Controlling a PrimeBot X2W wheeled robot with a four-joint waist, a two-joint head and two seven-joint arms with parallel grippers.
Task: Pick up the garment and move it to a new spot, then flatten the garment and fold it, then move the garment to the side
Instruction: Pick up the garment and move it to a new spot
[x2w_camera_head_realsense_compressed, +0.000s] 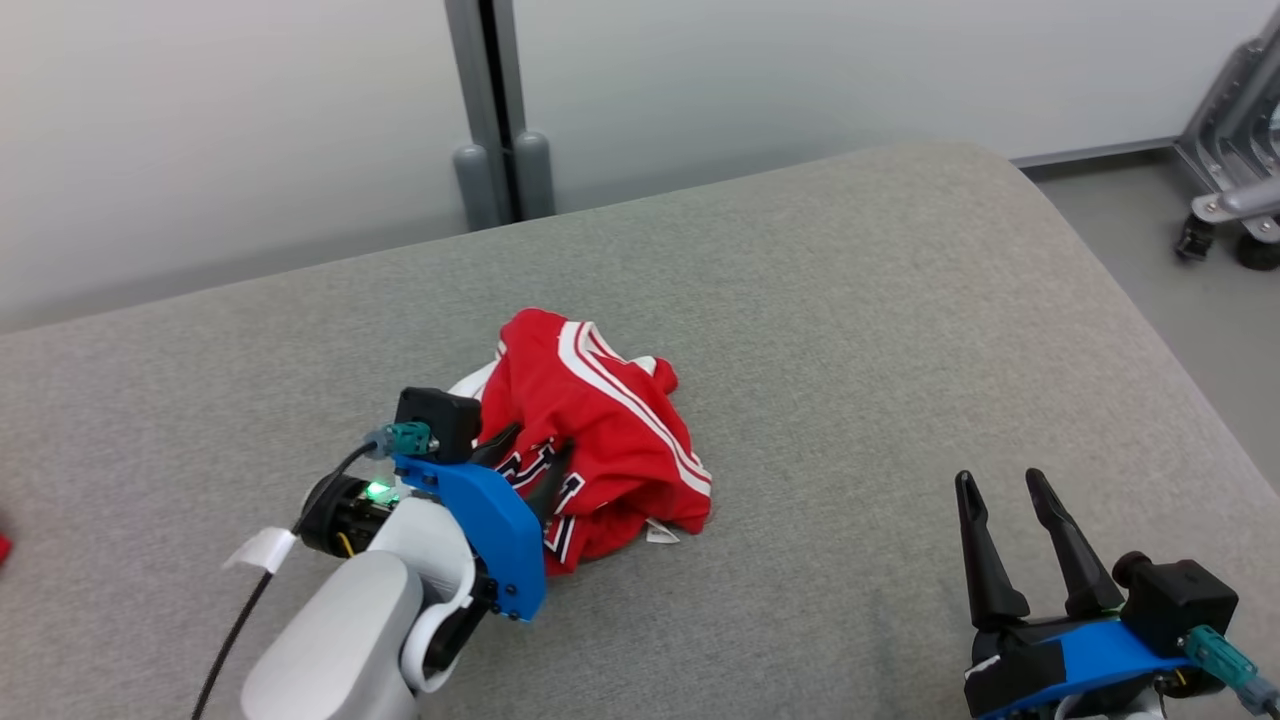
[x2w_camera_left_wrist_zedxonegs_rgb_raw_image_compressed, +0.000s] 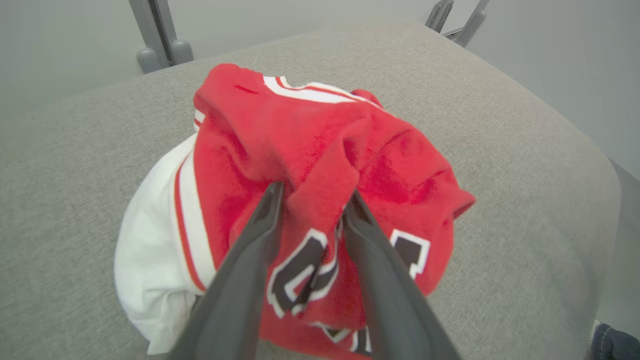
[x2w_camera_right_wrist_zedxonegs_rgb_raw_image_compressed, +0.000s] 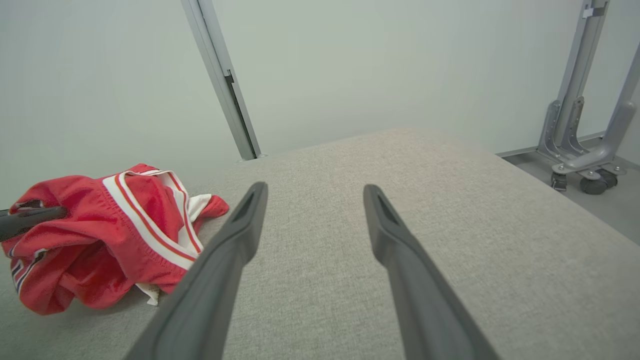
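Garment, red with white stripes, lies crumpled on the grey cushion, one fold poking up between the half-spread fingers of the left gripper, well off to the left of the right gripper, whose fingers stand wide apart holding nothing.

A grey, cloth-covered padded surface spans the head view, its rounded corner at the upper right; directly on it, left of centre, lies a crumpled red garment — white stripes, dark lettering, a white part at its left edge.
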